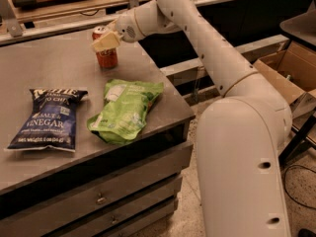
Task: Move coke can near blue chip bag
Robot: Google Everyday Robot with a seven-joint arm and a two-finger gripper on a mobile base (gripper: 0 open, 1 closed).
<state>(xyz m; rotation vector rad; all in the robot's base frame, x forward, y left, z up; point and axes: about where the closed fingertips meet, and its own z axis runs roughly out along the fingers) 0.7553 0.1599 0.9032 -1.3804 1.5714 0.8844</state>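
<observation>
Red coke can (pixel 106 57) upright on table (pixel 59 68) — jaws at its top, closure unclear; blue chip bag (pixel 47 118) well apart.

A grey, flat-topped metal table (pixel 49 65) has drawers in its front. A bright green, crinkled plastic chip bag (pixel 126 110) lies flat near the table's right front corner. An open brown cardboard box (pixel 295 67) sits right of the table, well apart.

Grey drawered table (pixel 44 68) beneath the gripper (pixel 104 41); speckled floor (pixel 190 218), perhaps terrazzo.
</observation>
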